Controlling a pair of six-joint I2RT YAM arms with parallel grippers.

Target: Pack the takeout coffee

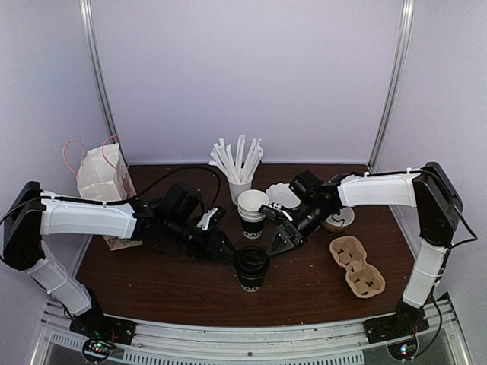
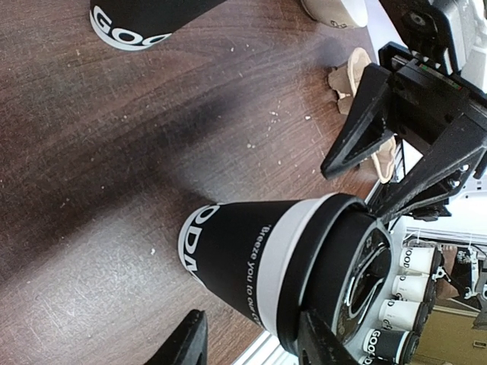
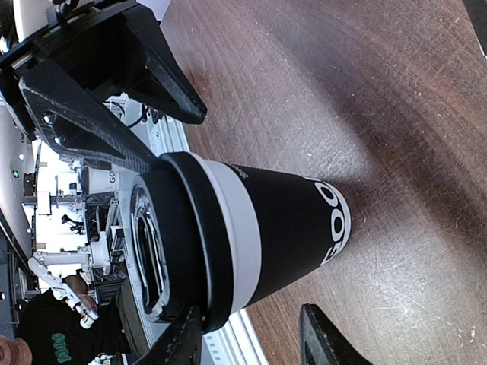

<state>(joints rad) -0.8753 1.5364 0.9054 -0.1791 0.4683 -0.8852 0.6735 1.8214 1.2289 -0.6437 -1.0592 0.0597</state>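
Lidded takeout coffee upright on table; behind, straws in white cup

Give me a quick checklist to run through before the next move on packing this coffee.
1. Coffee cup upright on the table, lid on: ok.
2. Left pincer open, at the lid: ok.
3. Right pincer open, at the lid from the other side: ok.
4. Firm grip on the cup: not ok, neither pincer is closed on it.
5. Cardboard tray slots free: ok.
6. Paper bag open at the top: cannot tell.
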